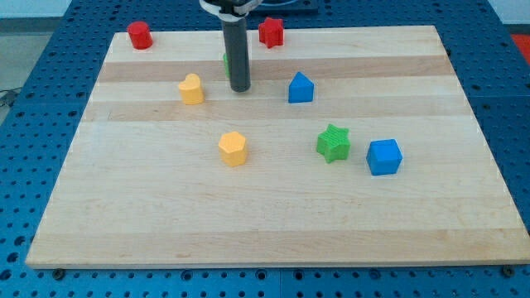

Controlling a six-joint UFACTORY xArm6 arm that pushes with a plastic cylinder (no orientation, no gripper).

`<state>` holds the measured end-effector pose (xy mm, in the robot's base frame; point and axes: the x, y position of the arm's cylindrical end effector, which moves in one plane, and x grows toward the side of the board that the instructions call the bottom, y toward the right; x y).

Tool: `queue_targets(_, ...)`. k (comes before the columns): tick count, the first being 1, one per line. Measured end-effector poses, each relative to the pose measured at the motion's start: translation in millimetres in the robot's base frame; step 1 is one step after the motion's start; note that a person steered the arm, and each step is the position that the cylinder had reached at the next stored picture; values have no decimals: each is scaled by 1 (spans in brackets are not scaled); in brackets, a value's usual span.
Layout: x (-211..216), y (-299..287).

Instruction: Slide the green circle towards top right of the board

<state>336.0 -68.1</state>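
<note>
my tip (240, 88): near the board's (273, 232) top, just right of the mostly hidden green block (226, 61)
heart block (191, 89): left of my tip
star (334, 143): right, beside the cube (384, 157)

1. My tip (240, 88) rests on the wooden surface (273, 223) near the view's top, almost hiding a green block (226, 61) behind the rod.
2. A yellow block (191, 88) sits just left of my tip; a blue block (301, 88) sits to its right.
</note>
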Motion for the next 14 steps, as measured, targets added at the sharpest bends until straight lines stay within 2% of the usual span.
queue_targets(3,-27,-64)
queue_targets(5,-35,4)
queue_targets(8,-74,0)
queue_targets(11,-74,80)
queue_targets(14,-96,96)
